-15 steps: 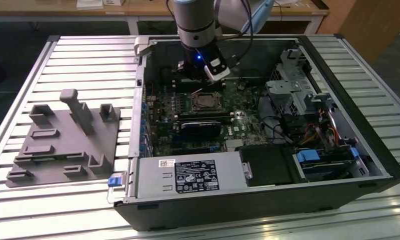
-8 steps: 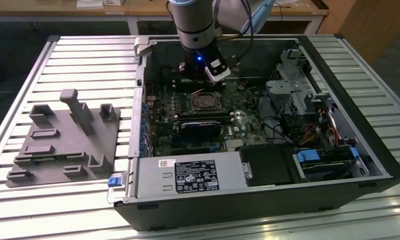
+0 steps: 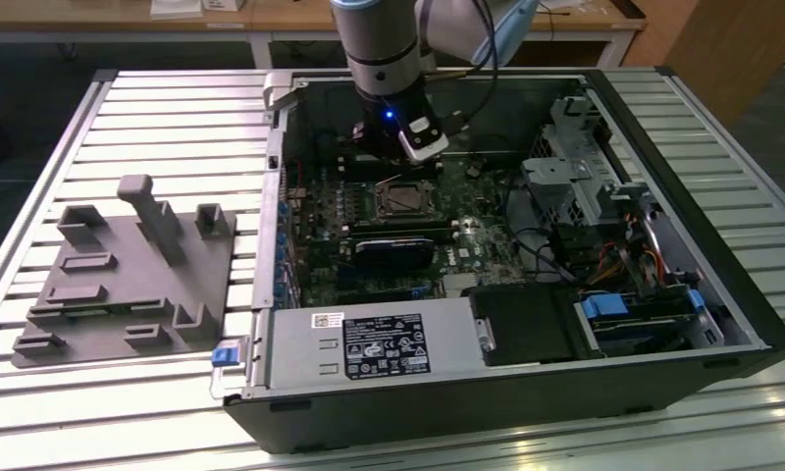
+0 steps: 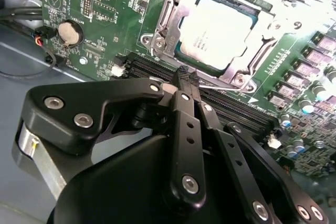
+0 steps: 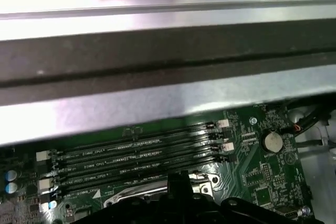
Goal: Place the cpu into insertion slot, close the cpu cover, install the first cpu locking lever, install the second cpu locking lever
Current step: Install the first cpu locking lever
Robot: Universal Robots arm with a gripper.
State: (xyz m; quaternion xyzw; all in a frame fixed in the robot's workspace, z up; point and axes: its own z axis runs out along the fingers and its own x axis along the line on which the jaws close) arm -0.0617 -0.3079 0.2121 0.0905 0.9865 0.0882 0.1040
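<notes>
Inside the open computer case [image 3: 497, 412], the cpu [image 4: 218, 27] lies flat in its socket on the green motherboard [image 3: 317, 245], its pale metal top showing through the window of the cpu cover [image 4: 251, 51]. The cover's silvery frame lies down around the chip. A thin metal lever wire [image 4: 215, 83] runs along the socket's edge on the side facing the memory slots [image 5: 136, 156].

Right at that edge hangs the gripper [image 4: 186, 77], its black fingers clenched together with no gap between the tips. They do not pinch the lever wire; whether they touch it I cannot tell. The tips sit between the socket and the long dark memory slots. A round coin battery [image 4: 70, 32] rests on the board well apart from the socket.

From the exterior view, the arm [image 3: 382, 49] reaches straight down into the case from twelve o'clock and ends just above the socket. A black card [image 3: 392, 250] stands at six o'clock from the socket, and the power supply [image 3: 366, 345] lies farther out the same way. Drive cages [image 3: 576, 177] fill the three o'clock side. A grey moulded fixture [image 3: 118, 275] lies on the slatted metal table [image 3: 706, 432] at nine o'clock from the case.
</notes>
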